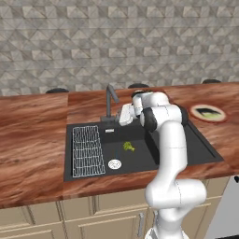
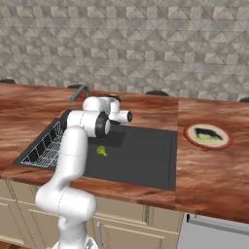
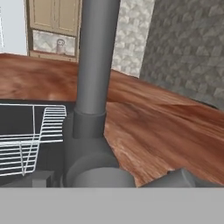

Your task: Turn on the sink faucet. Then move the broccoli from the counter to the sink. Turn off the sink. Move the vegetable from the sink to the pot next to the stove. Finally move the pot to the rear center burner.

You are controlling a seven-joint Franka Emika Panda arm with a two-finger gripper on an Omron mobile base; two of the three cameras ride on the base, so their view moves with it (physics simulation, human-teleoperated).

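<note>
Broccoli lies on the sink floor; we see the gripper, jaws spread, beside the faucet.

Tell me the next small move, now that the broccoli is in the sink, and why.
Probably ease the open gripper the last bit onto the faucet handle and push it to off. The broccoli already lies in the sink basin, and the hand view shows the faucet's base right in front, so shutting off looks next.
</note>
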